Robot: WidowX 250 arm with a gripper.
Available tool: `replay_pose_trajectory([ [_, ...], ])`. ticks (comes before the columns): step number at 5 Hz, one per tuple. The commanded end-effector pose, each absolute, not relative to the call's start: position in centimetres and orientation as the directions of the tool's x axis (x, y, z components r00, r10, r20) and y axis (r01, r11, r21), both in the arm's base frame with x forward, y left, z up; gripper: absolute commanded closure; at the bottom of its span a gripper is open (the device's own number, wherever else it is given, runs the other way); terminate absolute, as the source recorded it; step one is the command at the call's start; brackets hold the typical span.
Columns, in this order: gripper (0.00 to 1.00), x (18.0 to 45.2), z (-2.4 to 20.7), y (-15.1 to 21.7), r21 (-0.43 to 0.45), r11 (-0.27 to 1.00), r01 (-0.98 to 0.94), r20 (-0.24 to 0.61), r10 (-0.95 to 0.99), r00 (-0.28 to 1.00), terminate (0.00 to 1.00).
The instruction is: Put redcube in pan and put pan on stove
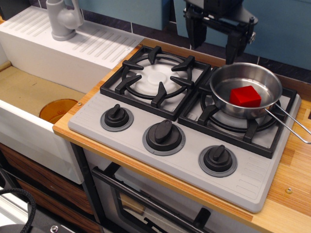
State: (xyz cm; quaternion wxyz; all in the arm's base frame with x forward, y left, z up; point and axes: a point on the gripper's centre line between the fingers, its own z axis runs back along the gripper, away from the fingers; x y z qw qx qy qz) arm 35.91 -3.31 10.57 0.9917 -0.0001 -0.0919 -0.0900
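Note:
The redcube (245, 96) lies inside the shiny steel pan (228, 80). The pan rests on the right burner grate of the grey stove (184, 167), its wire handle pointing to the right. My gripper (213, 50) hangs open above the stove's back edge, up and left of the pan. It touches nothing and its fingers (231, 49) hold nothing.
A white sink (34, 97) with a grey faucet (64, 19) stands to the left. Three black knobs (164, 136) line the stove front. The left burner (155, 77) is bare. A wooden counter (291, 194) runs along the right edge.

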Motion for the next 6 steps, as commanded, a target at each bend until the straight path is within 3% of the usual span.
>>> replay_pose_trajectory([
  [1, 0.0, 36.8, 9.5, -3.9, 0.002, 0.985, 0.174, 0.257, -0.169, 0.951, 0.0],
  [5, 0.0, 36.0, 4.6, -4.7, -0.059, 0.982, 0.18, 0.308, -0.154, 0.939, 0.0],
  [6, 1.0, 35.6, 4.2, -5.1, -0.076, 0.984, 0.16, 0.295, -0.131, 0.947, 0.0],
])
